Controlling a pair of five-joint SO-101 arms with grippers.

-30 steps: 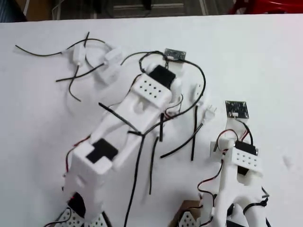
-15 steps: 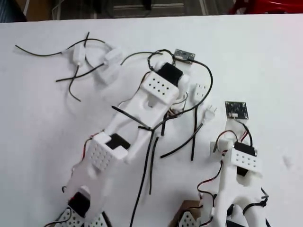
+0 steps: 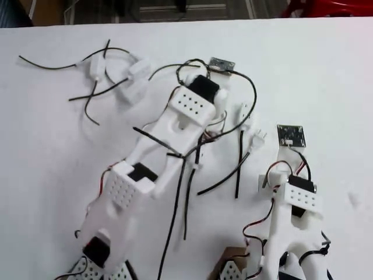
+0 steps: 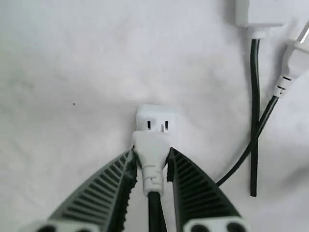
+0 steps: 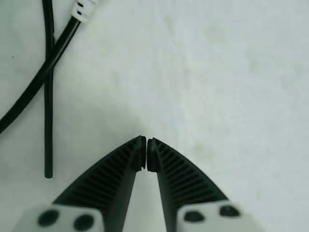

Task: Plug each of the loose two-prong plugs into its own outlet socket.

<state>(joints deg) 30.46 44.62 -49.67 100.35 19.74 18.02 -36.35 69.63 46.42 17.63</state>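
Observation:
My left gripper (image 4: 152, 159) is shut on a white two-prong plug (image 4: 152, 152) with a black cord. The plug's front presses against a small white outlet socket (image 4: 155, 120) lying on the white table; two dark marks show at the join. From above, the left arm (image 3: 189, 108) covers this spot. Beside it lies a second white socket (image 4: 259, 11) (image 3: 244, 111) with its black cord (image 4: 254, 106). A loose white plug (image 4: 291, 58) (image 3: 257, 139) rests close by. My right gripper (image 5: 146, 151) is shut on nothing, low over bare table, near the front right.
More white sockets and plugs (image 3: 96, 69) (image 3: 139, 73) with black cords lie at the far left. Black cords (image 3: 224, 175) cross between the arms and also run past the right gripper (image 5: 48, 96). The right arm (image 3: 294, 201) stands at the front right.
The left arm stretched farther out over the table, its wrist swinging right and then slightly back. The right arm has stayed still.

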